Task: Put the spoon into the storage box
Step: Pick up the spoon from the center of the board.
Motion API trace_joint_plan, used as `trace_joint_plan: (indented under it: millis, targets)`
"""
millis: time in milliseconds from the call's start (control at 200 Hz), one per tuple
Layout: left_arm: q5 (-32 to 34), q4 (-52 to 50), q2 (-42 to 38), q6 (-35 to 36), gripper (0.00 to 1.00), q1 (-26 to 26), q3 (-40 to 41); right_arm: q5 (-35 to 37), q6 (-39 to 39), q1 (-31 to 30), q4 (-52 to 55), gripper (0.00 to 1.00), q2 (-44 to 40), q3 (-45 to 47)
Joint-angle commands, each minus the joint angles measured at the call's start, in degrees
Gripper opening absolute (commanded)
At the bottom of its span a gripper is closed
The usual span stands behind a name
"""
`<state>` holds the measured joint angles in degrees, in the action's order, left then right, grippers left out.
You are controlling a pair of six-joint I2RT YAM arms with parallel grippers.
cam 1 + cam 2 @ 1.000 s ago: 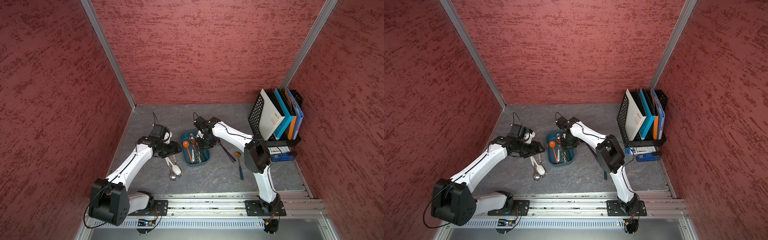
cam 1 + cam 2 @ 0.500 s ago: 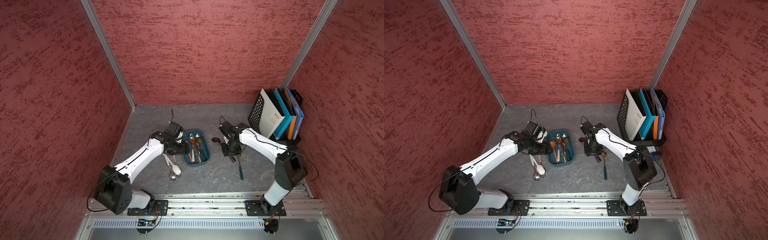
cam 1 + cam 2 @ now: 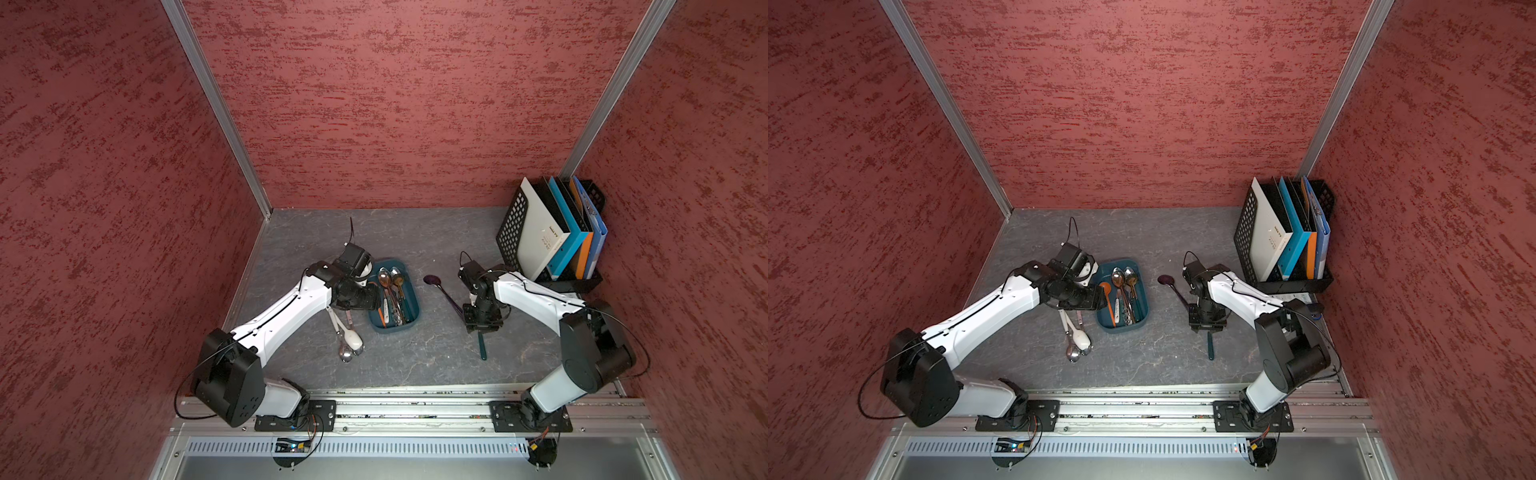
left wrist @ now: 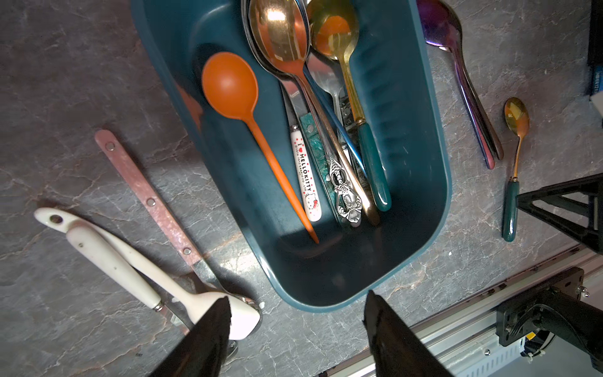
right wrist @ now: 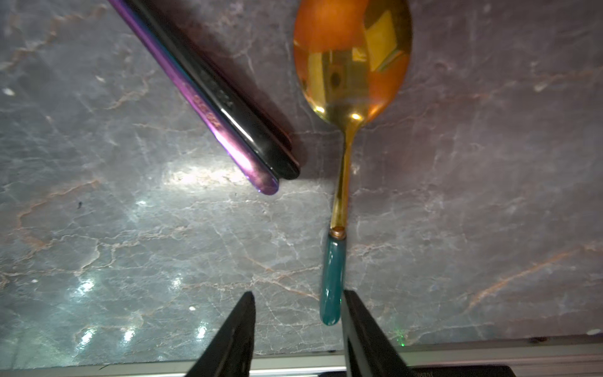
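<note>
Right wrist view shows the right jaws parted and empty, low over the grey marbled counter [image 5: 130, 244]. The teal end of the gold-bowled, teal-handled spoon [image 5: 342, 196] lies between them, close against one side, not yet pinched. A second ago that arm stood over the shallow dark teal plastic storage box [image 3: 412, 297]. It has since swung to the right of the frame, so I'd judge one delivery done and this spoon next. The left jaws hang spread and empty above the box's left edge, having moved in from its left. An iridescent purple metal spoon [image 5: 208, 107] also waits outside the box.
</note>
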<state>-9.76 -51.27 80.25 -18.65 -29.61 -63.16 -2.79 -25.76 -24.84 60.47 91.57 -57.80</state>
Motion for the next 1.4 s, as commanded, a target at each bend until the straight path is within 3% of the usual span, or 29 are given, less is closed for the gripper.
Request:
trace_joint_plan:
  millis: [0, 291, 947, 1077, 1398]
  targets:
    - [1.06, -0.83, -0.03, -0.43, 0.68, -0.45, -1.18, -0.03, -0.67, 1.18, -2.88, 0.45, -0.45, 1.48]
    - [1.45, -1.12, 0.22, -1.07, 0.68, -0.62, -1.03, -0.39, -2.45, 1.72, -5.7, 0.41, 1.71, 4.23]
    - [1.7, -0.69, -1.73, -1.66, 0.68, -0.09, 1.23, -3.68, -2.96, 1.89, -10.32, 0.14, 3.2, 8.19]
    - [0.14, -0.13, -3.09, -2.34, 0.69, 1.91, 2.17, -1.48, -2.51, 1.84, -7.94, 0.13, 1.08, 5.98]
    - [-7.26, 5.34, -11.38, -8.75, 0.69, 12.24, 10.26, 3.52, 0.99, 1.7, 1.64, 0.11, -3.1, -6.9]
